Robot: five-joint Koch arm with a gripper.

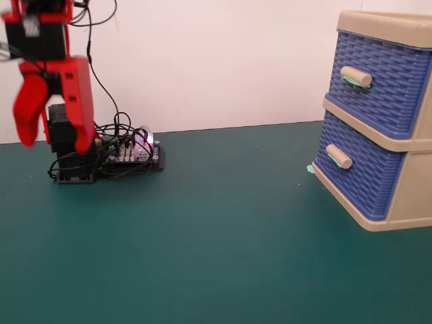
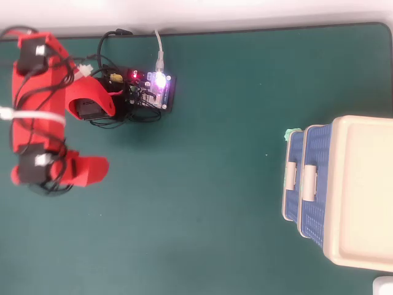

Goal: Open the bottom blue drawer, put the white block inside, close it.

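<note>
The bottom blue drawer [image 1: 361, 182] [image 2: 295, 200] sits pushed into the beige cabinet [image 1: 412, 196] [image 2: 362, 190], its beige handle [image 1: 337, 156] [image 2: 290, 175] free. The upper blue drawer [image 1: 385, 88] is pushed in too. My red gripper [image 1: 54, 143] [image 2: 64, 174] hangs far to the left, above the arm's base. It is open, and nothing is held between the two fingers [image 1: 79, 101]. A wide stretch of green table separates it from the cabinet. The white block is out of view.
A lit circuit board [image 1: 131, 152] [image 2: 150, 89] with cables lies beside the arm's base. A small green scrap [image 1: 310, 169] [image 2: 292, 132] sits at the cabinet's foot. A pale thing [image 2: 384, 286] is cut off by the overhead view's bottom right corner.
</note>
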